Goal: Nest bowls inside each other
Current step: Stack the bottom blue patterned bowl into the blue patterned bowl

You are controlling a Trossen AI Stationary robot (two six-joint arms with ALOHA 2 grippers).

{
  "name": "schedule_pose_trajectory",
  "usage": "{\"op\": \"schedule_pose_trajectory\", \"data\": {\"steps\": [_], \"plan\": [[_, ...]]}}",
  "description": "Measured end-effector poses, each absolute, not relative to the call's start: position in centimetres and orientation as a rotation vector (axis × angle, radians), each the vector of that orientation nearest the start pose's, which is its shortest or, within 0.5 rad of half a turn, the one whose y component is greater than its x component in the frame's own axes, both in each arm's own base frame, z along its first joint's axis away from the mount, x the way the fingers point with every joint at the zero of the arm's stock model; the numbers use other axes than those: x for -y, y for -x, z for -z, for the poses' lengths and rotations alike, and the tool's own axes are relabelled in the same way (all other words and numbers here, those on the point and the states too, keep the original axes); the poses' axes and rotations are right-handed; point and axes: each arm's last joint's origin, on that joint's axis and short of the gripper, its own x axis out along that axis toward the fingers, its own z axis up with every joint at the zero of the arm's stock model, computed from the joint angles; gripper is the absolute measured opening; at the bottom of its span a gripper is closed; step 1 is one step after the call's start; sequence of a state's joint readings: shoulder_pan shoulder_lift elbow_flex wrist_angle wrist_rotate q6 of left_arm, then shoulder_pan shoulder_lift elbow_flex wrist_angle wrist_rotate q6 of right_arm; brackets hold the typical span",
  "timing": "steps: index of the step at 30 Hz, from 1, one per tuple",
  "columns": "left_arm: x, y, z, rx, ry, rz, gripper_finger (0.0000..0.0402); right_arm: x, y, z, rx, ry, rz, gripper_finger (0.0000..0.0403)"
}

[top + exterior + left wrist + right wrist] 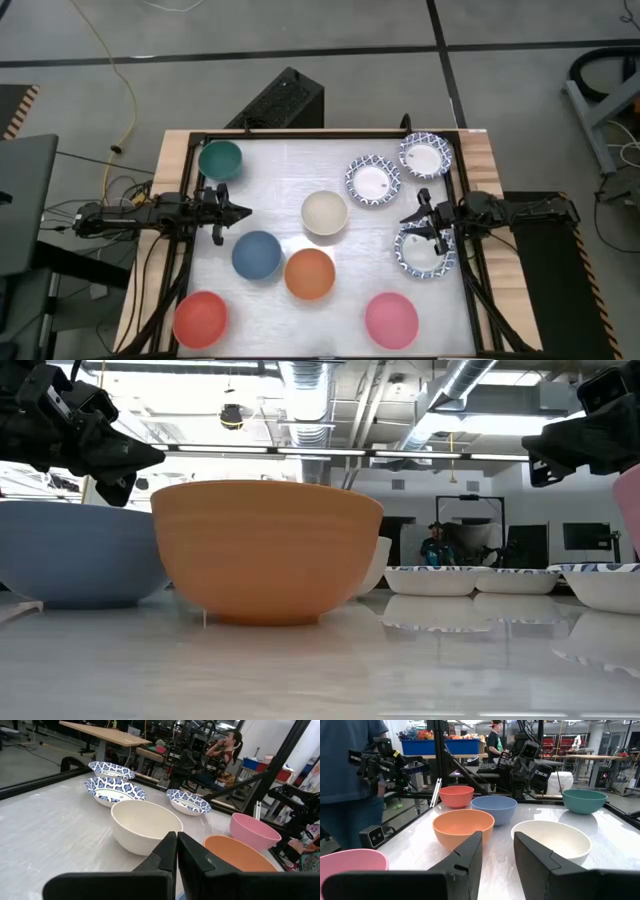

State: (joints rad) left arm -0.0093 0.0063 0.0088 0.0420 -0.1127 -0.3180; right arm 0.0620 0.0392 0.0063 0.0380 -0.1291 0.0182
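- While nine bowls sit apart on the surface (pixel 290 165), my right tool (pixel 413 218) hangs half-wide and empty, my left tool (pixel 243 211) pinched shut.
- I judge the cream bowl (pixel 324 213) light, stiff and slick; I'd pinch its rim.

No legible text, label, brand, number or sign appears on any bowl, arm, table surface or background object.

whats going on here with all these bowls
Two robot arms wait at a table of separate bowls; nothing is nested yet. The left pincer is shut and empty, above the table near the blue bowl. The right pincer stands open, empty, near a patterned white bowl. The cream bowl and orange bowl sit between them.
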Motion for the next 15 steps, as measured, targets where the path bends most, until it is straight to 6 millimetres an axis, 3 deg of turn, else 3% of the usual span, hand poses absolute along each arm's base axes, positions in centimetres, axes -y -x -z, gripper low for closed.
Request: {"op": "schedule_pose_trajectory", "data": {"steps": [15], "plan": [[-0.38,-9.7,-17.14,0.084,0.351,-0.142,0.0002,-0.99,-9.91,-16.62,0.003,-0.018,-0.191,0.0133]]}}
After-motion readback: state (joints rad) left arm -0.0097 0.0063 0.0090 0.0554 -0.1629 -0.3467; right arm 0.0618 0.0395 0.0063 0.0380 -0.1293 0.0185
